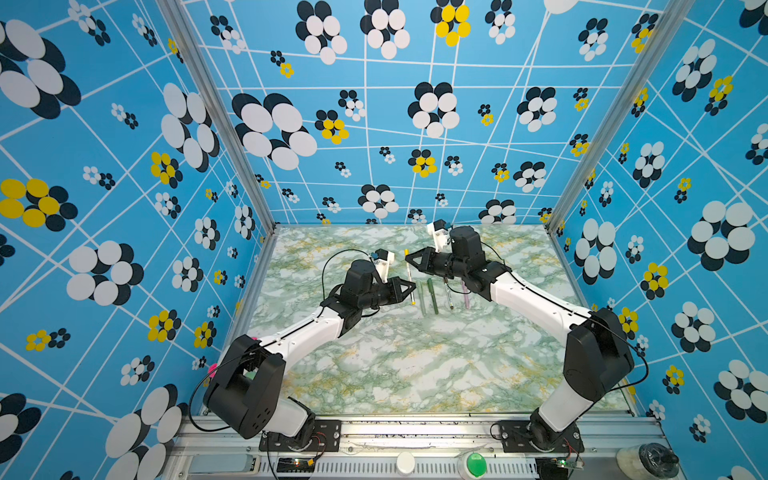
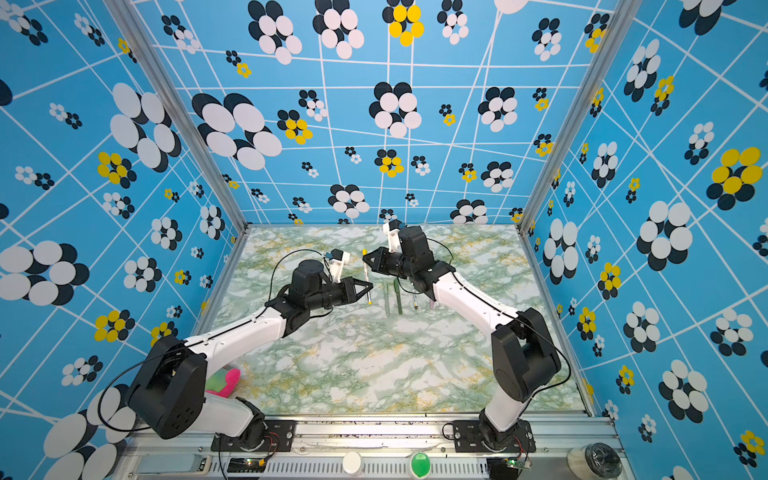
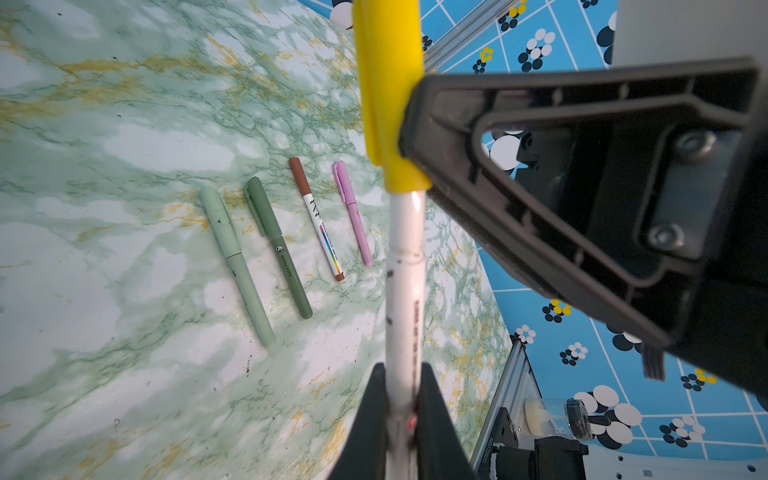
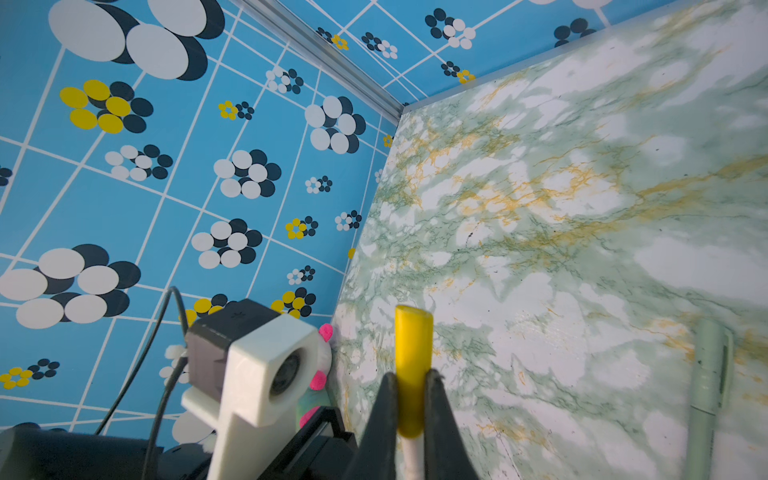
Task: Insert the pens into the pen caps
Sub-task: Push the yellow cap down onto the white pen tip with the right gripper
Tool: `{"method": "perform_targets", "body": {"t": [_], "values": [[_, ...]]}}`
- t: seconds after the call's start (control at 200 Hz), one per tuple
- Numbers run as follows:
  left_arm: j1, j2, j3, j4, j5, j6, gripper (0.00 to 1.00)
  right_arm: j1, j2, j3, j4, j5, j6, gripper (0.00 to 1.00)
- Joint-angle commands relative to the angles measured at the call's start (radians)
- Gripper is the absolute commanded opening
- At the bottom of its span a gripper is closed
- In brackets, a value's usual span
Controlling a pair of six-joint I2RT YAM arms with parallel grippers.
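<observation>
Marble-patterned green and white, the tabletop (image 1: 415, 374) carries four pens lying side by side near its middle, while both arms meet just above and beside them over a fifth. The left fingers (image 3: 370, 415) are clamped narrow on the barrel of the white-yellow pen (image 3: 405, 257), near its rear end. The right fingers (image 4: 384, 415) are pinched narrow on the yellow pen cap (image 3: 388, 83), which sits over the pen's front end. Whether it has clicked fully home cannot be told.

On the tabletop, each with a matching cap on, lie the pale green pen (image 3: 237, 266), the dark green pen (image 3: 276, 245), the brown-marked white pen (image 3: 320, 224) and the pink pen (image 3: 355, 216), close together but apart.

The held pen looks light and stiff, a smooth round plastic tube likely to slip or spin between flat pads under an end-on push. A hold nearer the cap would probably keep it straighter than one at the tail. The cap, short and stubby, seems best squeezed across its body, clear of the clip, and pressed straight along the barrel.
</observation>
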Motion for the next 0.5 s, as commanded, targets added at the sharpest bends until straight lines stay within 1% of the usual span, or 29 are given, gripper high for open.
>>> {"method": "perform_targets", "body": {"t": [0.0, 0.115, 0.26, 0.39, 0.495], "values": [[0.010, -0.011, 0.061, 0.018, -0.044, 0.040, 0.00, 0.030, -0.024, -0.018, -0.018, -0.071, -0.017, 0.00], [0.016, -0.020, 0.098, -0.032, -0.033, 0.084, 0.00, 0.030, -0.025, -0.031, -0.027, -0.107, -0.056, 0.00], [0.025, -0.035, 0.132, -0.094, -0.025, 0.140, 0.00, 0.032, -0.038, -0.047, -0.059, -0.111, -0.123, 0.00], [0.039, -0.051, 0.135, -0.116, -0.026, 0.156, 0.00, 0.032, -0.053, -0.069, -0.068, -0.112, -0.175, 0.00], [0.046, -0.061, 0.128, -0.113, -0.029, 0.157, 0.00, 0.034, -0.059, -0.088, -0.047, -0.121, -0.182, 0.00]]}}
